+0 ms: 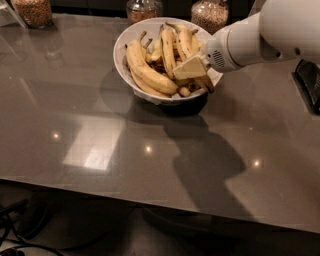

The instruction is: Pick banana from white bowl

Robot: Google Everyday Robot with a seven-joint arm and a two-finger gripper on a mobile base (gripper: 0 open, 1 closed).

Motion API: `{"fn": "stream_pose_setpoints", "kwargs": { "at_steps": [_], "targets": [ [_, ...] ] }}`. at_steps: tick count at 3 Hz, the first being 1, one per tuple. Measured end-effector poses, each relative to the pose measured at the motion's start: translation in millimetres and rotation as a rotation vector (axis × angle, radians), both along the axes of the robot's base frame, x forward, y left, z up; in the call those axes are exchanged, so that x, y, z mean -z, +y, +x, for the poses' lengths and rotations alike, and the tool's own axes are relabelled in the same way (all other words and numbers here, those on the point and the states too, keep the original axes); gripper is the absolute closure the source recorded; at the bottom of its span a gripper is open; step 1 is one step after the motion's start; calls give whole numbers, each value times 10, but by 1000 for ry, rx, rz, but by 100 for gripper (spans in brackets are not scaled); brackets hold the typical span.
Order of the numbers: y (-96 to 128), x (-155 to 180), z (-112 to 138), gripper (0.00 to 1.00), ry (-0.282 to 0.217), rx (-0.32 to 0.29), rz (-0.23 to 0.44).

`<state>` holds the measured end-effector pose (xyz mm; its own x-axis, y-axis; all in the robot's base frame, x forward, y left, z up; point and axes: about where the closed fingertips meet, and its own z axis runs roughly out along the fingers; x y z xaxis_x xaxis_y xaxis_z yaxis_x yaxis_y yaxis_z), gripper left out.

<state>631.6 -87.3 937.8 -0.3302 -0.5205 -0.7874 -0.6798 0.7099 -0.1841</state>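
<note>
The white bowl [121, 46] stands at the back middle of the grey table and holds a heap of bananas. The long, slim banana [186, 42] lies on the bowl's right side, stem towards the back, and runs under my gripper to a dark tip near the right rim. A thicker, curved banana [146, 68] lies across the left front of the heap. My gripper [191, 68], cream-coloured on a white arm coming in from the right, sits low over the right side of the bowl, right on top of the long banana's middle, which it hides.
Three glass jars stand along the back edge: one at the far left [34, 11], one behind the bowl [144, 8], one behind the bowl's right side [210, 14]. A dark object [307, 84] lies at the table's right edge. The table's front edge runs along the bottom.
</note>
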Motion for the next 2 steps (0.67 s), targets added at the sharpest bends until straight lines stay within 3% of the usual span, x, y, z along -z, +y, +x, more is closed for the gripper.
{"fn": "stream_pose_setpoints", "kwargs": {
  "at_steps": [2],
  "targets": [
    [53,-48,21,76,-10,-6,-19]
  ]
}}
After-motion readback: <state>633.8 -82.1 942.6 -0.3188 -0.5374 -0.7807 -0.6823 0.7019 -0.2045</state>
